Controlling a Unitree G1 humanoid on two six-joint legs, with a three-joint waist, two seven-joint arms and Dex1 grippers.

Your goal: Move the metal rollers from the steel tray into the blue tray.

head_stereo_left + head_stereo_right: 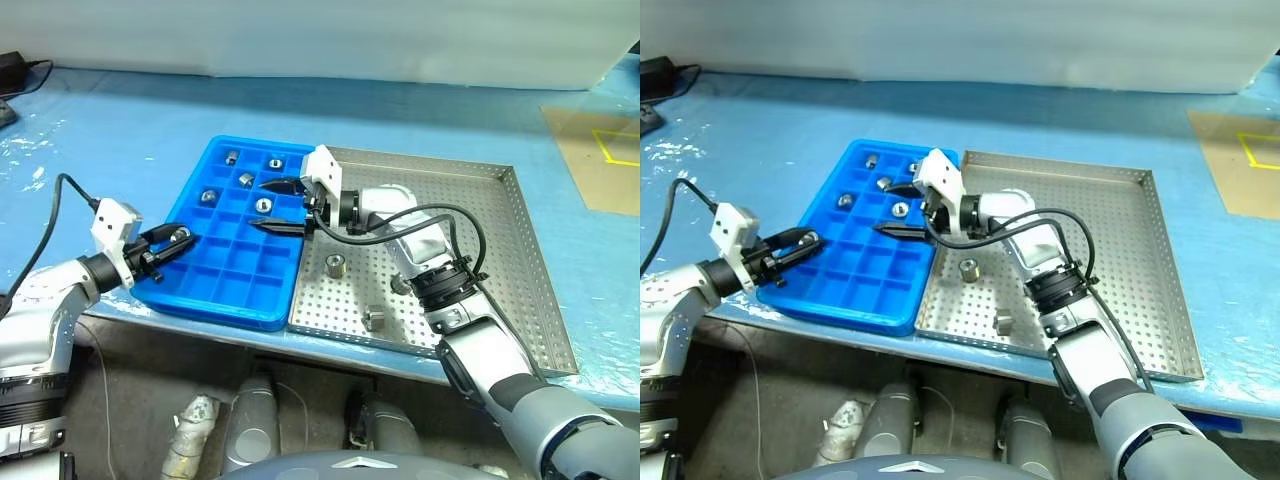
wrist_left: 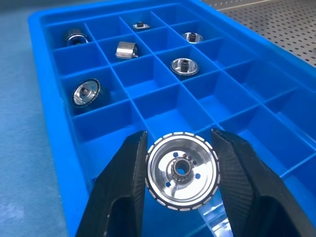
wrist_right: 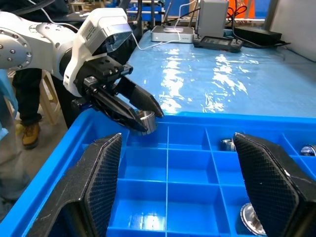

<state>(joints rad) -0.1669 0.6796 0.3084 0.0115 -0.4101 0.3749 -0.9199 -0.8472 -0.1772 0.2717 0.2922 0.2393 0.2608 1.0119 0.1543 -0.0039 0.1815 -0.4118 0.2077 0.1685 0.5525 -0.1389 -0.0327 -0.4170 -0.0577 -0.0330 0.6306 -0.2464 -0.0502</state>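
Left gripper point(image 1: 178, 240) clamps a roller point(image 2: 181, 171) over the blue tray's point(image 1: 215, 300) near-left corner. Right gripper point(image 1: 279, 206) hangs spread and empty above the tray's middle. More rollers point(image 1: 335, 265) wait in the steel tray point(image 1: 520, 260). Release now risks clipping a divider, bouncing onto the bench point(image 1: 110, 120).

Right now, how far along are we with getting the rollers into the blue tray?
Done: six metal rollers sit in the far compartments of the blue tray, one being. In hand: the left gripper is shut on a roller over the tray's near-left corner. The right gripper hangs open and empty over the tray. Left: at least two rollers on the steel tray; a third may sit beside the right arm.
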